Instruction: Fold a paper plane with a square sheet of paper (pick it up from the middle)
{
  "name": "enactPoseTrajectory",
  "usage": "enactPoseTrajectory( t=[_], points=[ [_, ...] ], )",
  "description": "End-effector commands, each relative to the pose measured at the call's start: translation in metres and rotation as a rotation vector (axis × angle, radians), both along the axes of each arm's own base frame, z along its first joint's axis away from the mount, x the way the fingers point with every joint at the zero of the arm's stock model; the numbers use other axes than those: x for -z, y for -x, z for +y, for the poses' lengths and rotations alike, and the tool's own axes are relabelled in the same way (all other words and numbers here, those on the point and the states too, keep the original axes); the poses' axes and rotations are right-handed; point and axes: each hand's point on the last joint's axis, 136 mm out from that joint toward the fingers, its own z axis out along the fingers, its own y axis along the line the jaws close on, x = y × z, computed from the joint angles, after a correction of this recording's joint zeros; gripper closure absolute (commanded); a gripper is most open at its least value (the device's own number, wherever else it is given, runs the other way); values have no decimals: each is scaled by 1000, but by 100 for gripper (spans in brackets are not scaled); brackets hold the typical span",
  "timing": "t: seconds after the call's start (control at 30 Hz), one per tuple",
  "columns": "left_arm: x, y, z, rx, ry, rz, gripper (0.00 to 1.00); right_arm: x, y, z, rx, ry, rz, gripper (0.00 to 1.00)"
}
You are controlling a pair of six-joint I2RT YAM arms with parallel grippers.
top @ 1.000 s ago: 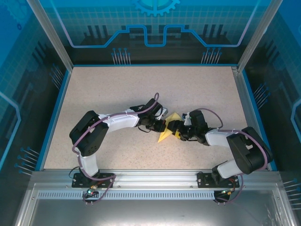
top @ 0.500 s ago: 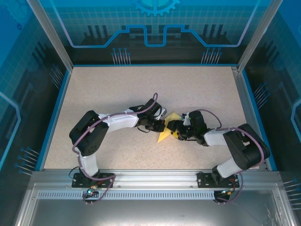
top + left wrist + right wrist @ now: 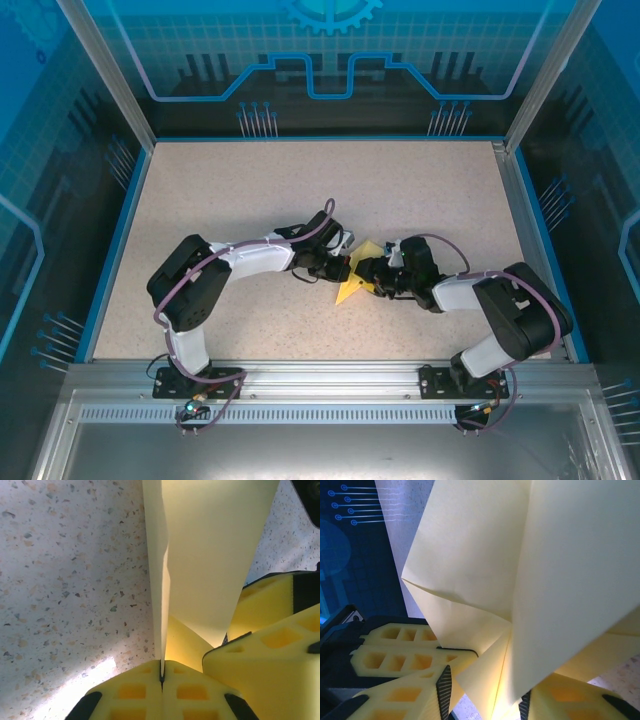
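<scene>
Firmly pressed together, the fingers of the left end effector (image 3: 162,672), pinching one thin creased edge of the sheet of paper (image 3: 215,555). Ahead of that end effector, pale yellow folds in a tall wedge: one flap upright on edge, a broader flap leaning off to its right. Just beside it on that side, almost tip to tip, the right end effector (image 3: 482,702), fingers spread partway with a bulging fold of the same paper between them; pad contact with the paper impossible to tell. Beyond the right end effector, sharp creases meeting at a corner, layers overlapping.

Beneath both end effectors, the desk (image 3: 250,200): beige, matte, speckled with dark and pale flecks, with a bright patch of light left of the left fingers. Contact between the lower paper tip and that surface: impossible to tell.

Around the desk, a blue rim (image 3: 112,245) and slanting aluminium posts (image 3: 106,70). Well beyond the end effectors, a blue back wall (image 3: 330,60) printed with circuit lines and a gear shape. To either side, dark blue panels (image 3: 40,200) with similar line patterns. Nearer than the end effectors, an aluminium rail (image 3: 330,375) carrying both arm bases.
</scene>
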Motion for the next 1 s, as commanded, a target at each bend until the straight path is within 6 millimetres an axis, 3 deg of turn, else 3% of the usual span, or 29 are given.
enactPoseTrajectory(
  t=[0.0, 0.37, 0.7, 0.87, 0.97],
  points=[
    [-19, 0, -5, -9, 72, -2, 100, 7, 7, 2, -11, 5, 16, 62],
    [-23, 0, -1, -24, 94, 5, 100, 12, 7, -1, -8, 62, 23, 77],
    [-19, 2, -1, -26, 99, 23, 100, 1, 2, -1, -17, 104, -9, 92],
    [-21, 5, 2, -21, 92, 24, 79, 2, 10, -13, -63, 239, -6, 99],
    [-22, 6, 9, -24, 73, 15, 74, -3, 17, -26, -137, 382, -17, 99]
  ],
)
